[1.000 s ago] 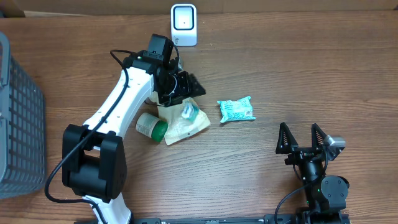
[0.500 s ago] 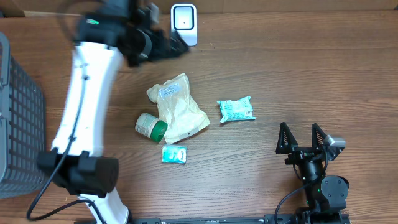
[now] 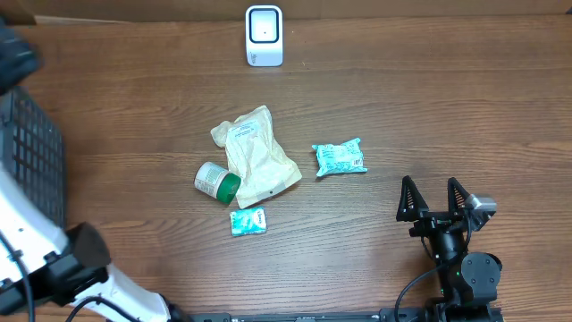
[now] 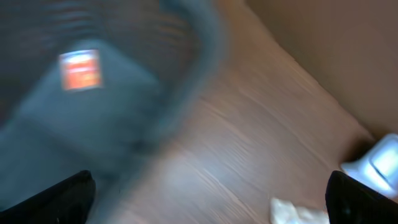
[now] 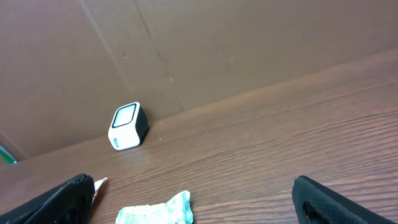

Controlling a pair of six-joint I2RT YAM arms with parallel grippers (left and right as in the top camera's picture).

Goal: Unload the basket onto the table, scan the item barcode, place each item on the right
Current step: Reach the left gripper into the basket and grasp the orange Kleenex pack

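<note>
Left gripper (image 4: 211, 199) empty above the basket (image 4: 186, 93); no item at the scanner (image 3: 264, 36).
Its jaws stand wide apart; the view is blurred. The small teal packet (image 3: 248, 221), likely the item, lies well off to its right, near the jar (image 3: 217, 182) and pouch (image 3: 257, 156). Right gripper (image 3: 432, 195) spread, idle. Risk: a hasty reach could clip the basket rim or scatter the cluster.

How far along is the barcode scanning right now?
Done: possibly one item, a blurred red-labelled shape inside the basket. In hand: nothing; the left tool, over the basket, and the right tool are both open and empty. Left: the tan pouch, green-lidded jar, teal packet and small sachet lie on the table, short of the scanner.
</note>
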